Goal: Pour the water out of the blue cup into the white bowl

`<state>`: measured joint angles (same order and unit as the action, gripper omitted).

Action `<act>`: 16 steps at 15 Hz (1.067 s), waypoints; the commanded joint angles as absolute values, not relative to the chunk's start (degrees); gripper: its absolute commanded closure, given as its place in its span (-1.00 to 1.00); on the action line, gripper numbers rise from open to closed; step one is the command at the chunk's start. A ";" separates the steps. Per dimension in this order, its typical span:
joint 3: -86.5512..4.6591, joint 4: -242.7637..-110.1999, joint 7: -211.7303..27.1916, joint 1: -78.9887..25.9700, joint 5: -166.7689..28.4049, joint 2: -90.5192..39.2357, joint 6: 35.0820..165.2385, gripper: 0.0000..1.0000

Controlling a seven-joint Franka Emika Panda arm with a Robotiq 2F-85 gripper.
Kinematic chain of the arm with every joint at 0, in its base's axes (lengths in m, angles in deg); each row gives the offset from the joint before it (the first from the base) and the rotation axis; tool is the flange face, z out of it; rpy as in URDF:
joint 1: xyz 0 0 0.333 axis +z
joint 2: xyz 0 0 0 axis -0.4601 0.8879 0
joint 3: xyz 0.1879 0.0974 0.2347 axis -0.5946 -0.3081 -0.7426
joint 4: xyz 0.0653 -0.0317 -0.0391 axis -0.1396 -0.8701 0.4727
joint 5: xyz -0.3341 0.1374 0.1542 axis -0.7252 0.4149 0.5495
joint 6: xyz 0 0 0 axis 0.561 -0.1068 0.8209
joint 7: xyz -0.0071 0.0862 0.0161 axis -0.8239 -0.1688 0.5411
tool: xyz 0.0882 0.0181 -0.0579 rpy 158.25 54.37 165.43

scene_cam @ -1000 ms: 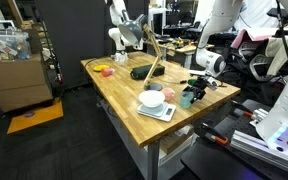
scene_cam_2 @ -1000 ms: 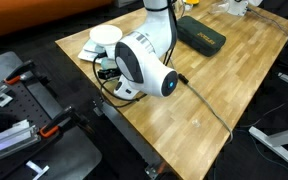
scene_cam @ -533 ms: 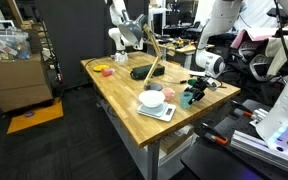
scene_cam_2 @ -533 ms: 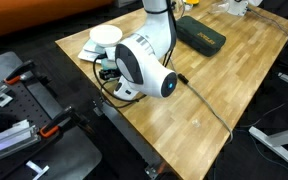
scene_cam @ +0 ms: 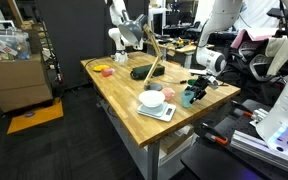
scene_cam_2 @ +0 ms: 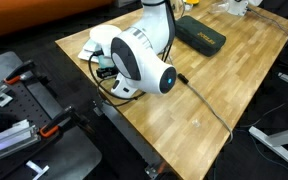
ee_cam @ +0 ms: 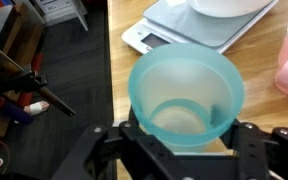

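Low in the wrist view, the gripper (ee_cam: 187, 142) pinches the blue cup (ee_cam: 184, 85); at one o'clock, the white bowl (ee_cam: 230, 5) tops a scale (ee_cam: 174, 32).

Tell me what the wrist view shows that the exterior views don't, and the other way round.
Only the wrist view: the inside of the blue cup from above, held by the pincer; I can't tell whether there's water in it. Only the exterior views: the whole wooden table, the black case, the cardboard boxes and the robot arm. Shared: the white bowl sitting on the scale, close to the cup.
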<state>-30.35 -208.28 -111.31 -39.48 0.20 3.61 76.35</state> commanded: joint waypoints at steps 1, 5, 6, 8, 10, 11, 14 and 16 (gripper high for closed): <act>-28.69 -213.24 -112.09 -35.97 -3.28 -1.66 79.07 0.05; -28.13 -216.91 -117.01 -30.67 -8.96 -6.96 85.58 0.05; -28.35 -217.32 -119.05 -29.29 -10.56 -8.16 87.70 0.05; -29.16 -217.24 -123.74 -27.05 -13.10 -9.98 91.14 0.05; -30.14 -216.38 -128.56 -25.45 -15.29 -11.21 93.74 0.05; -30.68 -216.07 -130.57 -25.01 -16.27 -11.61 94.69 0.05; -32.27 -215.30 -134.77 -25.25 -17.63 -12.99 96.03 0.05; -33.46 -214.71 -134.35 -26.28 -17.40 -12.24 95.69 0.05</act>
